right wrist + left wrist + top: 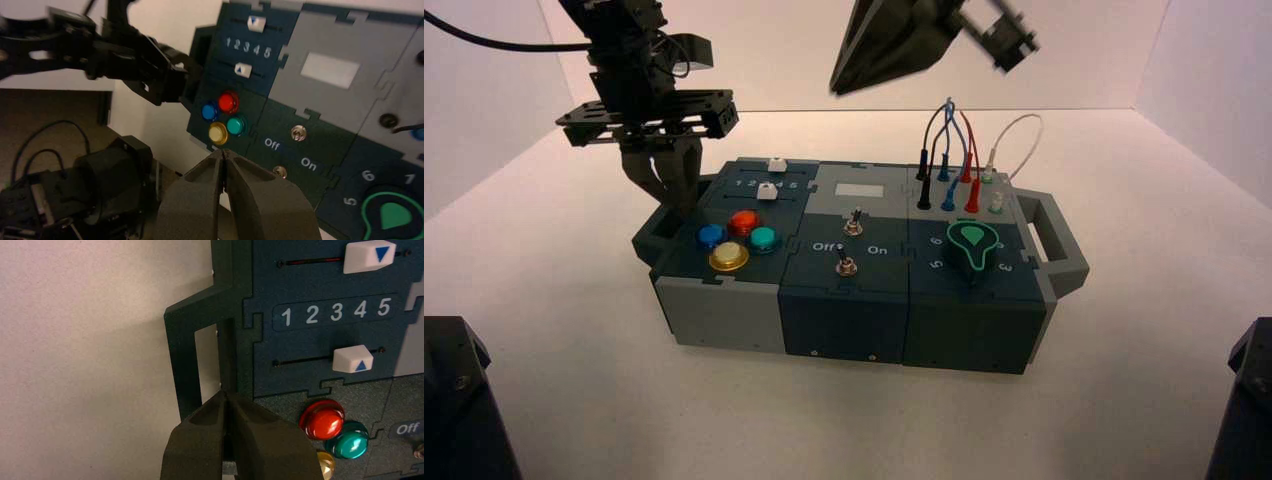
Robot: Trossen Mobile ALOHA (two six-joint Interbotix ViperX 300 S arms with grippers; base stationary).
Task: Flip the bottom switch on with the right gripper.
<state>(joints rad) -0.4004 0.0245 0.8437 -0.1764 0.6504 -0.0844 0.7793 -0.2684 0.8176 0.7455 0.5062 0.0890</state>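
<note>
The bottom switch (846, 265) is a small silver toggle in the dark teal middle panel, below the "Off On" lettering; the right wrist view shows this switch (280, 171) just beyond my fingers. My right gripper (836, 88) hangs high in the air above the back of the box, well apart from the switch, its fingers pressed together with nothing between them. In its own view the right gripper (223, 152) tapers to a closed point. My left gripper (674, 195) is shut and empty over the box's left handle (182, 365).
A twin toggle (856, 222) stands above the lettering. Blue, red, green and yellow buttons (744, 222) and two white sliders (767, 191) fill the left panel. A green knob (973, 243) and plugged wires (949, 150) occupy the right panel.
</note>
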